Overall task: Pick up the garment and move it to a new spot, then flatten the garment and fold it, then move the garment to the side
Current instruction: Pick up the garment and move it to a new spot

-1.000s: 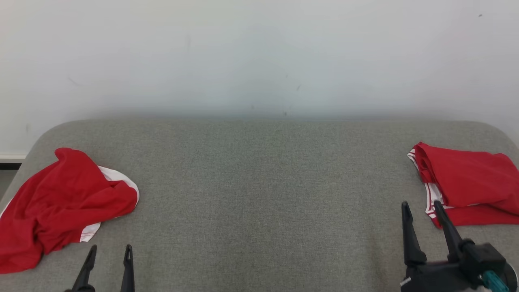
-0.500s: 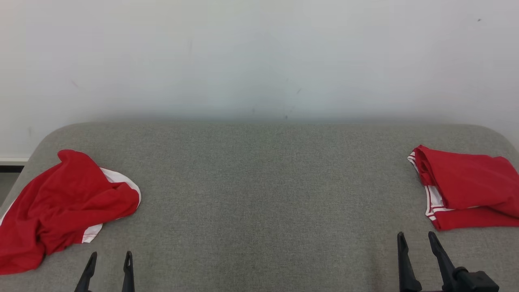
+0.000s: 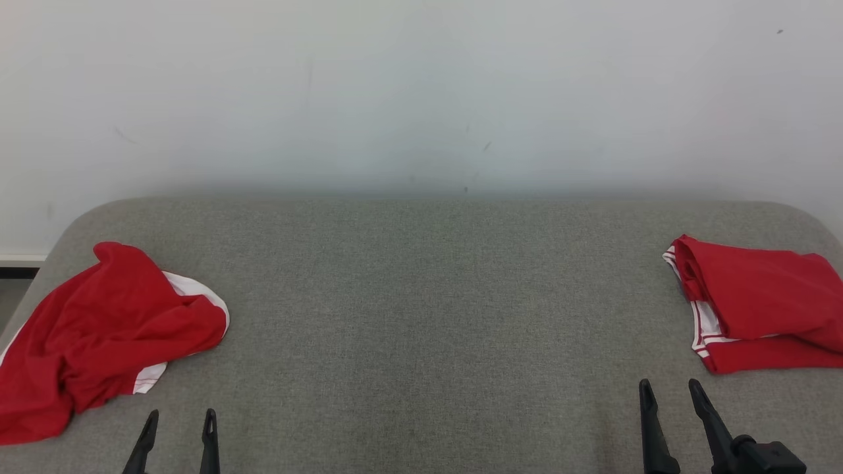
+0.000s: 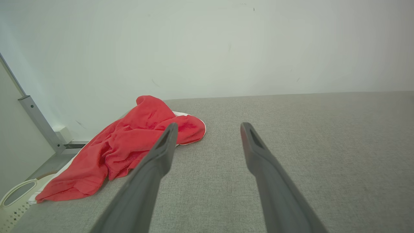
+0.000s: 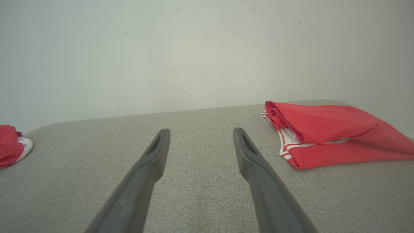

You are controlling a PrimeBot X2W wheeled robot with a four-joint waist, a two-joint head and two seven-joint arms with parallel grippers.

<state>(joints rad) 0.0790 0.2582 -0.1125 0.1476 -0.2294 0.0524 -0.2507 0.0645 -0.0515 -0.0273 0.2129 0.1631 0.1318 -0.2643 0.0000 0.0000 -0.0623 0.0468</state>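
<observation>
Folded garment (image 3: 757,303) at right edge of worktop (image 3: 421,316): judged done, set aside. Crumpled garment (image 3: 99,336) at left edge untouched: pick-up, flattening, folding, shifting remain. Left fingers (image 3: 209,434), right fingers (image 3: 652,421) spread, empty.

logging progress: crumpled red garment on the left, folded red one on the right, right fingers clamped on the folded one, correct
No: the right gripper is open, its fingers clear of the folded garment, gripping nothing, as the right wrist view shows. The crumpled garment on the left and folded one on the right are correct.
</observation>
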